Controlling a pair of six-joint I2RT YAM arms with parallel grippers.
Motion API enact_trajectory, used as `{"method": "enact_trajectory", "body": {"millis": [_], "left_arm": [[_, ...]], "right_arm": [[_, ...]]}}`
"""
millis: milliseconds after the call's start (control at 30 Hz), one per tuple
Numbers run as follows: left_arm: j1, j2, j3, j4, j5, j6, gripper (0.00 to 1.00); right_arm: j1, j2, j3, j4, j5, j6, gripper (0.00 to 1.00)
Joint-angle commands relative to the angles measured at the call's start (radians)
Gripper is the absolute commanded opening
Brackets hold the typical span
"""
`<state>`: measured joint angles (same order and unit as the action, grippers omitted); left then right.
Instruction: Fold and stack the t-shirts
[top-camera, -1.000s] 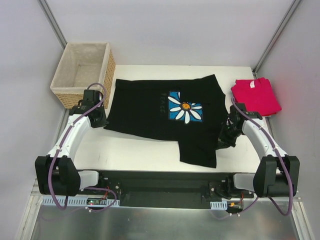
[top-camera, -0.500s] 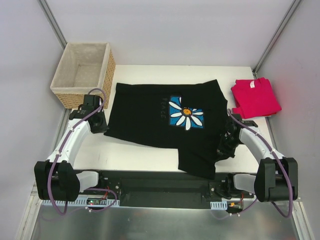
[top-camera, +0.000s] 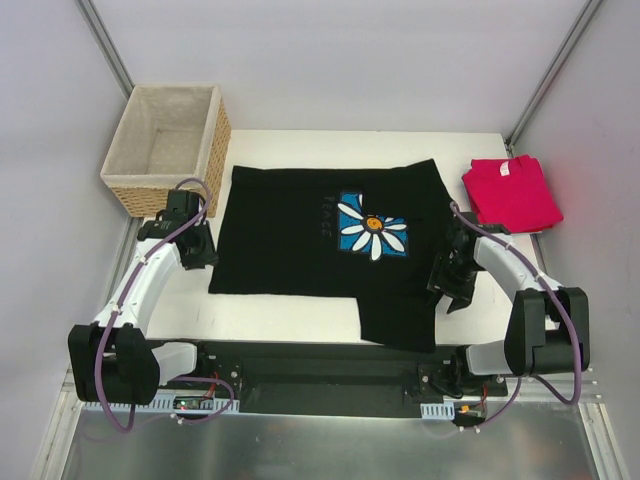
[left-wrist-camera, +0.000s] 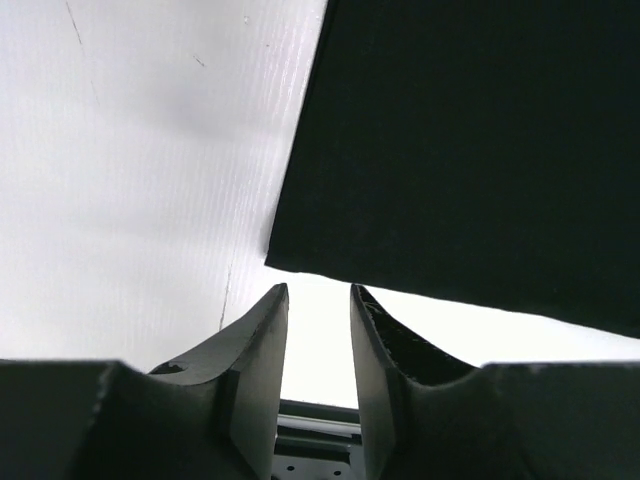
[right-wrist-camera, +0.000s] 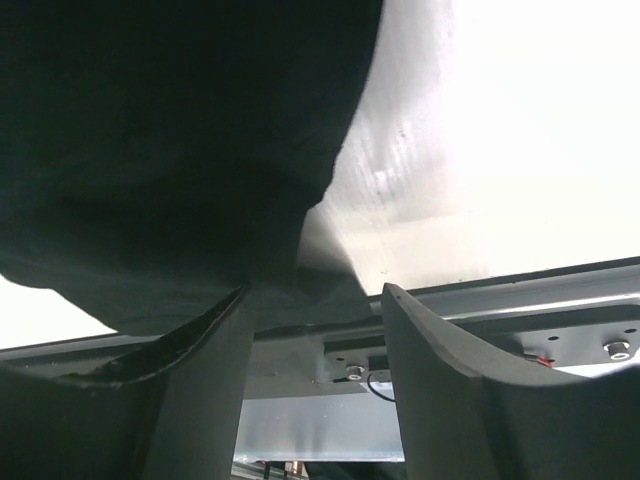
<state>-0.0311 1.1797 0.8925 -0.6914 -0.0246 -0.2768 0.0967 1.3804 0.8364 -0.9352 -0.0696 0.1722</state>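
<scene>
Black shirt (top-camera: 320, 240) lay folded once on the tabletop (top-camera: 280, 310), print up. One flap of it jutted toward the arms' bases at its near right corner. Red shirt (top-camera: 512, 195) sat folded small just off the black shirt's far right corner, not touching it. Basket (top-camera: 215, 130) stood off its far left corner.

Left gripper (left-wrist-camera: 318, 292) was at the black shirt's near left corner. Jaws were parted a little with nothing between them, and the cloth corner lay just past the tips. Right gripper (right-wrist-camera: 318, 292) was at the shirt's right edge, beside the jutting flap. Its jaws stood wider apart. Cloth hung close by one finger, but none was pinched.

Judgement: the laying-out of the black shirt looked done and the first fold had been made. The next move likely calls for both jaws to take fresh hold on one edge and carry it across. The jutting flap needs squaring first, or it will spoil the fold. The stack with the red shirt comes later.

Writing: faint pale lettering sat left of the daisy print (top-camera: 371, 222), too small to read surely. A small white tag showed at the red shirt's collar, also unreadable.
</scene>
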Motion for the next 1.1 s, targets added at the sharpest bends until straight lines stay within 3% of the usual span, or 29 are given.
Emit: {"method": "enact_trajectory", "body": {"millis": [0, 233, 367, 433, 533, 567, 600, 633, 833, 1067], "left_arm": [[0.007, -0.015, 0.055, -0.036, -0.049, -0.001, 0.32], [0.007, -0.005, 0.095, -0.045, -0.041, -0.005, 0.36], [0.007, -0.014, 0.102, -0.023, 0.023, -0.016, 0.36], [0.007, -0.032, 0.106, 0.012, 0.075, -0.018, 0.35], [0.007, -0.084, 0.105, 0.062, 0.135, -0.025, 0.36], [0.007, -0.109, 0.105, 0.07, 0.15, -0.025, 0.36], [0.007, -0.118, 0.105, 0.076, 0.156, -0.025, 0.36], [0.007, -0.127, 0.102, 0.091, 0.161, -0.028, 0.36], [0.007, -0.157, 0.066, 0.107, 0.201, -0.05, 0.36], [0.007, -0.166, 0.049, 0.112, 0.227, -0.065, 0.35]], "right_arm": [[0.017, -0.035, 0.017, -0.048, -0.056, 0.015, 0.57], [0.021, -0.253, 0.111, -0.137, 0.039, 0.078, 0.59], [0.017, -0.219, 0.239, -0.126, 0.183, 0.006, 0.61], [-0.009, -0.184, 0.272, -0.042, 0.174, -0.036, 0.59], [-0.063, -0.071, 0.3, 0.068, 0.097, -0.077, 0.46], [-0.074, -0.04, 0.311, 0.09, 0.079, -0.089, 0.19], [-0.08, 0.024, 0.319, 0.129, 0.061, -0.095, 0.05], [-0.08, 0.054, 0.335, 0.148, 0.05, -0.097, 0.01], [-0.083, 0.326, 0.461, 0.2, -0.001, -0.117, 0.01], [-0.083, 0.517, 0.647, 0.173, -0.004, -0.109, 0.01]]}}
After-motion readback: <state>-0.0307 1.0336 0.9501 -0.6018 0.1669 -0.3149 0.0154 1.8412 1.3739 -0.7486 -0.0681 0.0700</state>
